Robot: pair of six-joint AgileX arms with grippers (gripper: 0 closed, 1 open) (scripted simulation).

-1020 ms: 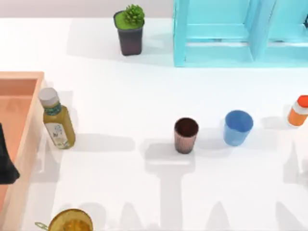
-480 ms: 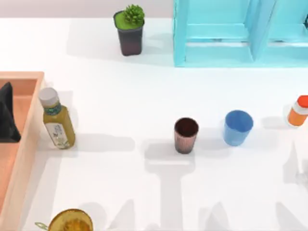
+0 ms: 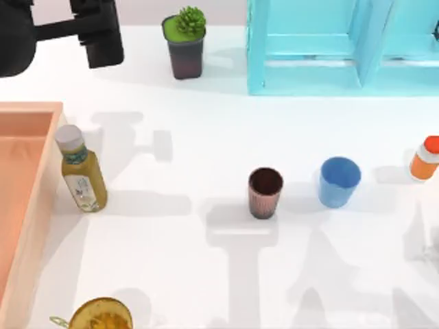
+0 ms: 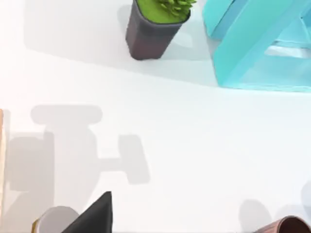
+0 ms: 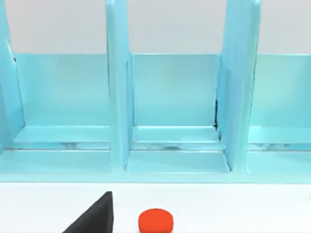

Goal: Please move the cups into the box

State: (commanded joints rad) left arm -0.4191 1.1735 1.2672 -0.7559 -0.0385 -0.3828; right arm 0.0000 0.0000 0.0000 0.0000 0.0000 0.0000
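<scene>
Two cups stand upright near the table's middle: the reddish-brown cup (image 3: 265,192) and, to its right, the blue cup (image 3: 339,181). The brown cup's rim (image 4: 286,225) also shows in the left wrist view. The orange-tan box (image 3: 42,199) lies at the left edge with nothing visible in it. My left gripper (image 3: 101,38) hangs high over the far left corner, well away from both cups and beyond the box. A black tip of my right gripper (image 5: 95,216) shows in the right wrist view, facing the shelf, above a red cap (image 5: 155,221).
A yellow-green bottle (image 3: 81,171) stands just right of the box wall. A potted plant (image 3: 185,44) and a light-blue shelf frame (image 3: 329,48) stand at the back. An orange bottle (image 3: 425,159) is at the right edge and a yellow vessel (image 3: 101,317) at the front left.
My left arm has risen from over the box at the left edge and swung to the far left corner. Its shadow now falls on the table. The cups have not moved.
</scene>
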